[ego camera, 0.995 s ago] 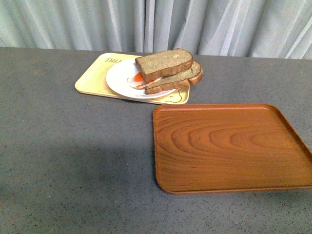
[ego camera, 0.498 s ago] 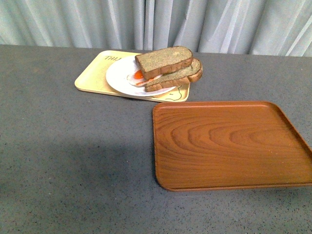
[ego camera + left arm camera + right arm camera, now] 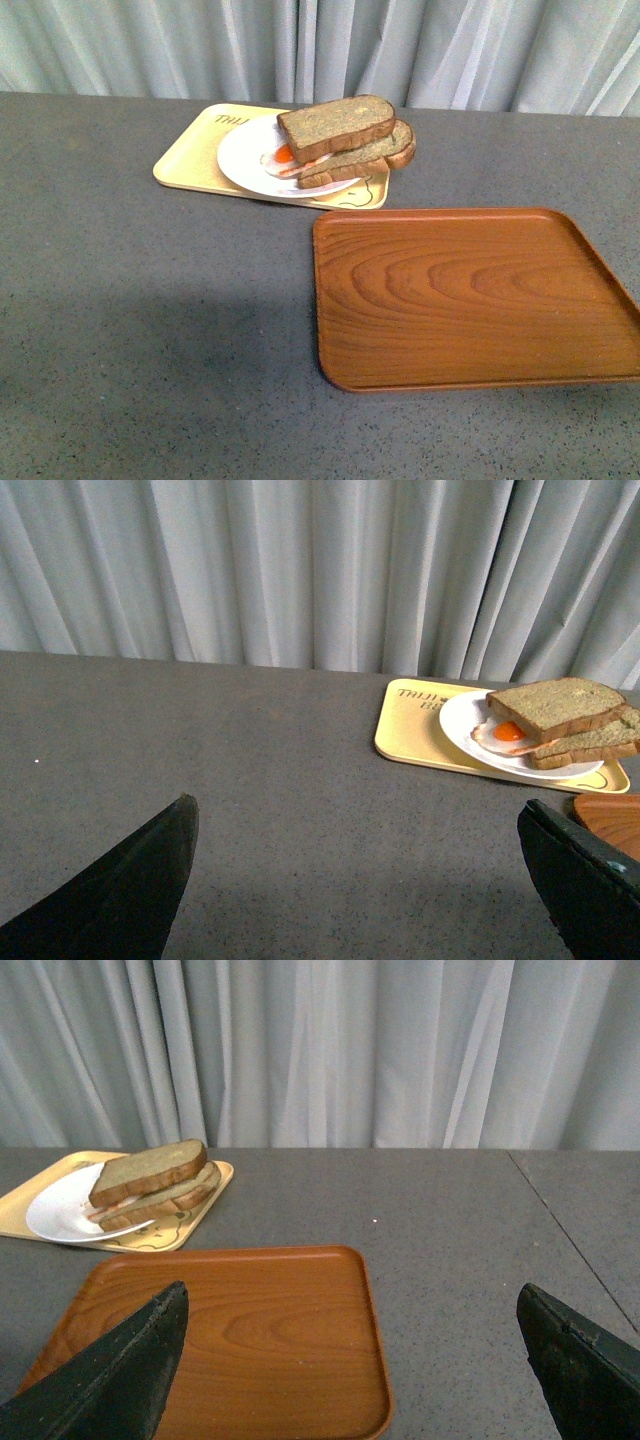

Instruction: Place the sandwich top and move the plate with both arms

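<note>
left gripper (image 3: 365, 880): black tapered fingers, small screw on one | right gripper (image 3: 355, 1360): black pointed fingers, matte

Between the oldest front picture and this one, the whole scene slid a little toward 12 o'clock in the frame. The sandwich top (image 3: 336, 126), the plate (image 3: 240, 156) and the wooden tray (image 3: 470, 296) all sat slightly higher. In the last half second nothing moved any more.

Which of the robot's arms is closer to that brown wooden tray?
Right. In its wrist view the open right gripper hangs directly over the wooden tray. From the left gripper, only the tray's corner shows, off to one side.
</note>
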`<action>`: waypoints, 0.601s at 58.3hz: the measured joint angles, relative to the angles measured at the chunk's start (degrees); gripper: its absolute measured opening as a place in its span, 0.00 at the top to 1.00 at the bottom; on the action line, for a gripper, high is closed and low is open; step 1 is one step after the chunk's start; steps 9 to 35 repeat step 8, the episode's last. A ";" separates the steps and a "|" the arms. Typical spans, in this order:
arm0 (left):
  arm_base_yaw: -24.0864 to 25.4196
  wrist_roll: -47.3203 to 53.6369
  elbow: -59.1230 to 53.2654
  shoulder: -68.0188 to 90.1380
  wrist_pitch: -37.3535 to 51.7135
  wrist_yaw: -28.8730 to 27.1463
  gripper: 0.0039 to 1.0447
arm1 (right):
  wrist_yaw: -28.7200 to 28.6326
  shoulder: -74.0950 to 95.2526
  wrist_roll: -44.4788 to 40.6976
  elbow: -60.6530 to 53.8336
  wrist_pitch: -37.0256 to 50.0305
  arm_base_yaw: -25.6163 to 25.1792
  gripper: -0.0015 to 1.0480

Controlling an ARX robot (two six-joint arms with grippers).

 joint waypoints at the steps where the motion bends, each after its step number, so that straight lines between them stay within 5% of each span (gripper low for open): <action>1: 0.00 0.00 0.00 0.00 0.00 0.00 0.08 | 0.00 0.00 0.00 -0.02 0.00 0.00 0.09; 35: 0.00 0.00 0.00 0.00 0.00 0.00 0.08 | 0.00 0.00 0.00 -0.02 0.00 0.00 0.09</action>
